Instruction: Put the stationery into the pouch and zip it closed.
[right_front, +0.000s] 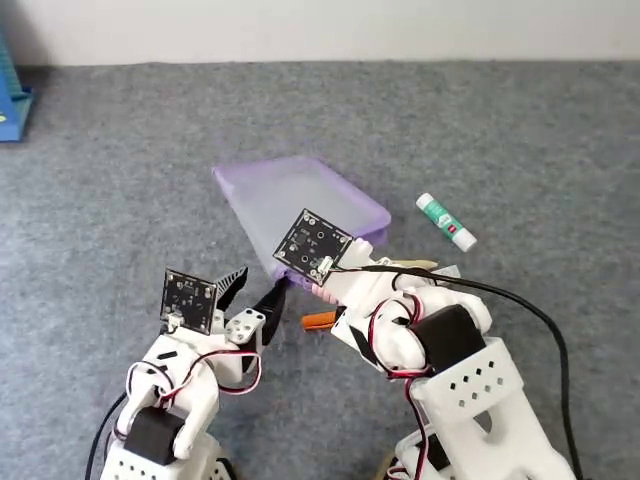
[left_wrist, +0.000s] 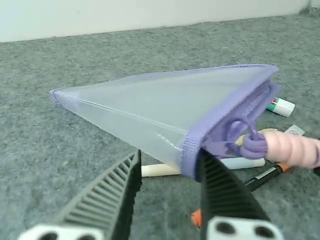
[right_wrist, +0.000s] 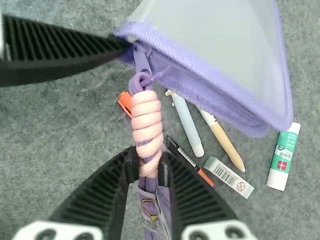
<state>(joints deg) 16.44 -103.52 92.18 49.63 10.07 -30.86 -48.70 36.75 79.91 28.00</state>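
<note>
The pouch (left_wrist: 160, 105) is a limp, translucent lilac envelope edged with a woven purple zip band. It looks light and floppy, so it will likely sag and skid on the grey carpet (right_front: 520, 130) unless it is held at a stitched corner. Its zip-end corner lies against one finger of the left gripper (left_wrist: 169, 160), whose jaws stand wide apart and clamp nothing.

The right gripper (right_wrist: 148, 157) is pinched on the pink coiled zip pull (right_wrist: 146, 117). The pull looks soft and springy, a fair handle that may stretch before the slider moves.

Past the right gripper's tips, partly under the pouch mouth, lie a pale blue pen (right_wrist: 187, 125) and a cream pen (right_wrist: 222, 140). Both are slim and hard and likely to roll. A black-and-orange marker (right_wrist: 186, 158) lies just beside the fingers. Farther off are a rigid glue stick (right_wrist: 282, 155) and a small flat barcoded piece (right_wrist: 227, 176).
</note>
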